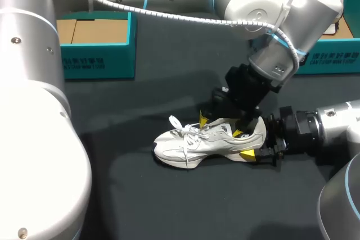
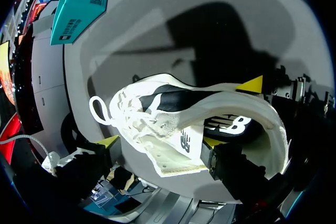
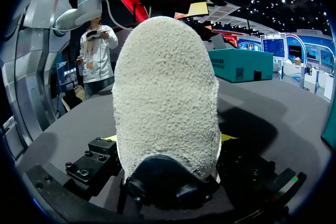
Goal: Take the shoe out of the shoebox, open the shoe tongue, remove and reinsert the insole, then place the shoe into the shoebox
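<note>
A white sneaker [image 1: 197, 141] lies on the dark table, toe to the left, with its laces loose. My right gripper [image 1: 256, 141] comes in from the right and is shut on the heel. In the right wrist view the fuzzy white heel [image 3: 165, 93] fills the space between the yellow fingertips [image 3: 111, 138]. My left gripper [image 1: 221, 127] hangs over the shoe's opening from above, open. In the left wrist view that gripper [image 2: 160, 141] straddles the white tongue [image 2: 173, 153], one finger at the black lining, the other outside by the laces [image 2: 123, 111].
A teal shoebox [image 1: 98, 54] with a cardboard-brown inside stands at the back left. A second teal box [image 1: 334, 57] stands at the back right, behind my left arm's wrist. Bare dark tabletop [image 1: 185, 206] lies in front of the shoe.
</note>
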